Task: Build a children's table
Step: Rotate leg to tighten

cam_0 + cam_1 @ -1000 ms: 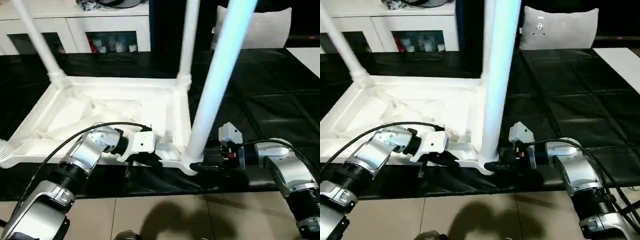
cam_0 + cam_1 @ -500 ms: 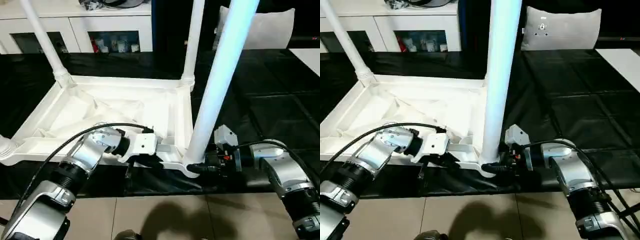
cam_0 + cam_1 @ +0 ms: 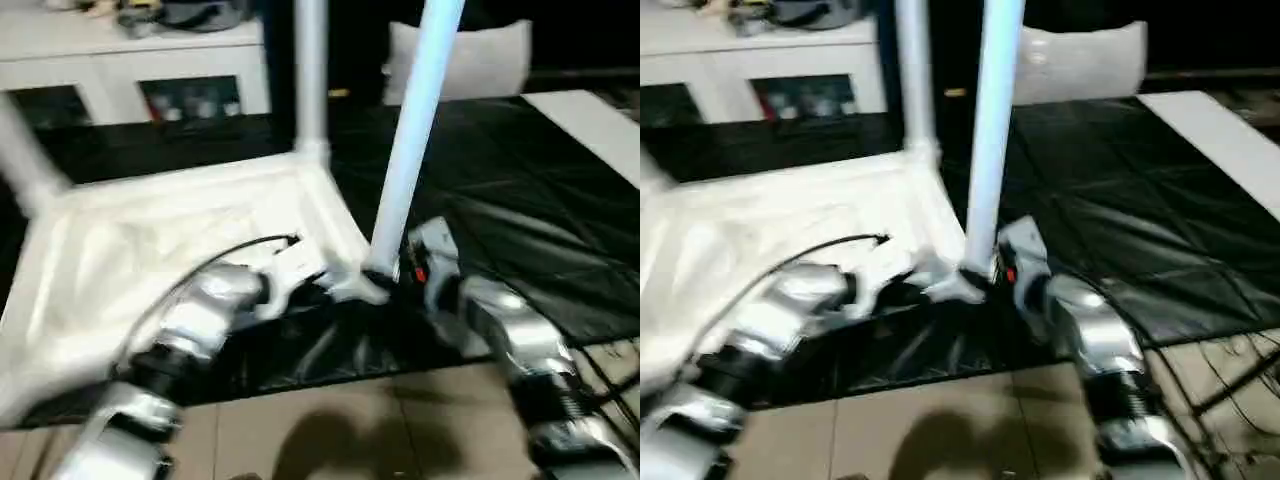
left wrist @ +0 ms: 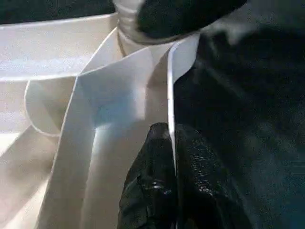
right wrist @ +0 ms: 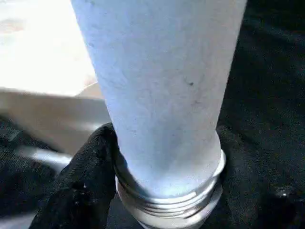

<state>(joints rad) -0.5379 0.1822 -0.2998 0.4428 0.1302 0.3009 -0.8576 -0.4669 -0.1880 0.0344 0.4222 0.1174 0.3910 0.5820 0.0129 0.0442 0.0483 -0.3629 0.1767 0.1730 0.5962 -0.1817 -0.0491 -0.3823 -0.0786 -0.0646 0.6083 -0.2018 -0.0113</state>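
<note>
Head view: inverted white table top [image 3: 150, 250] lies on black mat [image 3: 520, 200], left of centre. Near-right leg [image 3: 410, 150] stands upright in its corner socket [image 3: 365, 285]; another leg [image 3: 310, 80] stands at the far-right corner.

Left wrist: left gripper [image 4: 172, 181] is clamped on the top's thin edge wall.

Right wrist: right gripper [image 5: 164, 186] clasps the leg's threaded base, fingers [image 5: 88, 176] either side.
</note>
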